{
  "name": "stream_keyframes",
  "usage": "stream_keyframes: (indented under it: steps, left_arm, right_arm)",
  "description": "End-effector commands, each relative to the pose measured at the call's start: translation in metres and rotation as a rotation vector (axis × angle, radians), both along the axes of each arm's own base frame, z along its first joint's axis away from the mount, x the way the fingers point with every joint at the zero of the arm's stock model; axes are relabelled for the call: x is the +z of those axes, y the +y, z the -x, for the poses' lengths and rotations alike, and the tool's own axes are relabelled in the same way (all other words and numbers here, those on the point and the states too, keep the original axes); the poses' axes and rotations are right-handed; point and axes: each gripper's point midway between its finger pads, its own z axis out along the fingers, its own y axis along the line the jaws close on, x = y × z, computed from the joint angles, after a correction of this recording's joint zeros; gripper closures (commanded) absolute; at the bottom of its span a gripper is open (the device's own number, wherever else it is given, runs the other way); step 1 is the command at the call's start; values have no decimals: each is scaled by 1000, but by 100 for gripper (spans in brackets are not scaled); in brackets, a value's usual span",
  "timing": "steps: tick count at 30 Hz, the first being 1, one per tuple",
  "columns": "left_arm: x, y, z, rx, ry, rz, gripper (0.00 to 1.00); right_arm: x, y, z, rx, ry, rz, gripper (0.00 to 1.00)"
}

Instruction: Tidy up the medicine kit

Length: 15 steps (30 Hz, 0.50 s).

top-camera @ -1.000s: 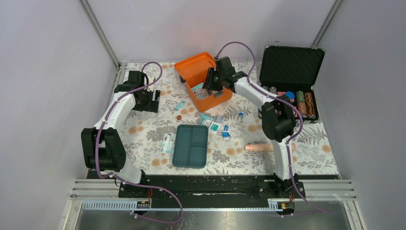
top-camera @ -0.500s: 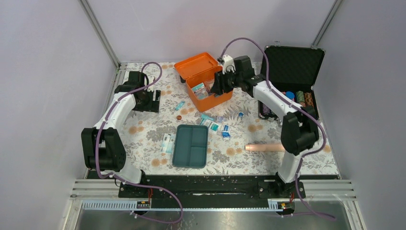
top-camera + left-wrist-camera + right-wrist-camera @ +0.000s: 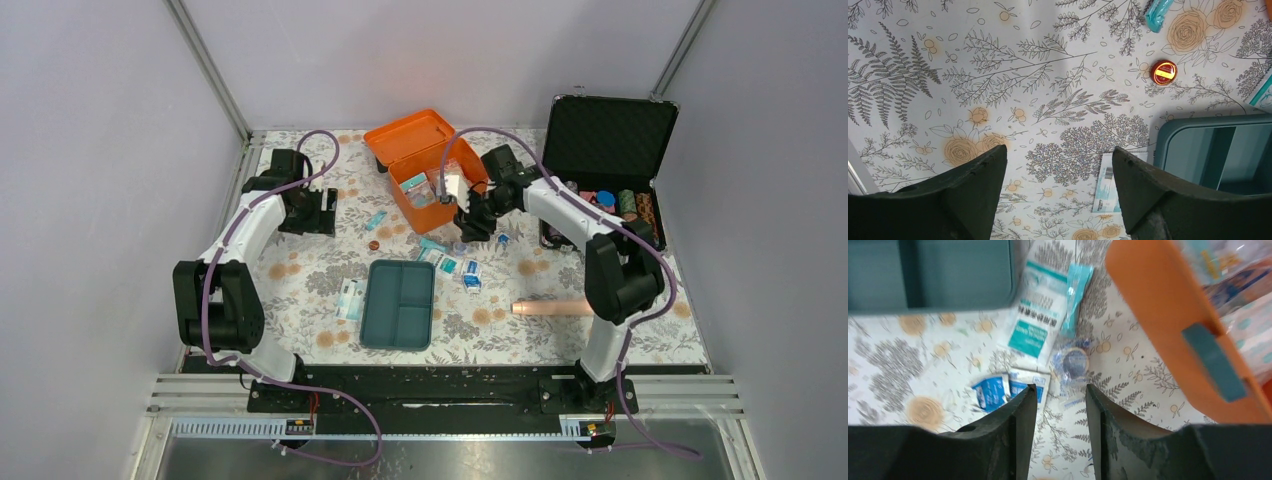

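Since nothing sits between its jaws, left gripper (image 3: pixel 1058 200) reads as parked: spread wide, empty, hovering over the floral-print tablecloth (image 3: pixel 998 75) far left, well apart from the clutter, likely to keep the middle free. Next right: flat white paper packet (image 3: pixel 350 298) just beside the left edge of the teal three-compartment plastic insert tray (image 3: pixel 400 305), which lies out on the cloth and looks empty, probably pulled so it can be loaded. Small round red tin (image 3: pixel 1164 72) lies beyond the tray. Bright orange rectangular plastic box (image 3: pixel 425 212), the medicine kit, stands far centre, hinged lid (image 3: pixel 408 135) thrown back, some packets inside. Between box and tray: loose white-and-teal packet (image 3: pixel 1035 320), slim teal sachet (image 3: pixel 1075 290), blue-and-white sachets (image 3: pixel 998 390), clear-wrapped round roll (image 3: pixel 1073 362). Right gripper (image 3: pixel 1058 435) hangs over that roll, jaws partly apart, holding nothing; judged to be lining up a pick. Tight there: orange front wall with grey-teal latch (image 3: pixel 1215 360) close on one side, sachets close on the other. Free room lies toward the near edge. Further right, tan cylinder (image 3: pixel 545 308) and open black foam-lined case (image 3: pixel 610 140) hem in that arm's swing.
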Motion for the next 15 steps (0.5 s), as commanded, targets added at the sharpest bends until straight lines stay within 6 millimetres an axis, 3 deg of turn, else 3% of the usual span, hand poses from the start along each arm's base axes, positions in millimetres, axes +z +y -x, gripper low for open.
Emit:
stream_keyframes:
  steps: [1,15]
  left_arm:
    - [11,-2,-10,6,-47,22,23]
    - [14,2,-4,-3,-55,-4,23]
  right_arm:
    - [-29,-19,-6,172,-106,182,53]
    - [-73,-23,-26,280,-154,337,52]
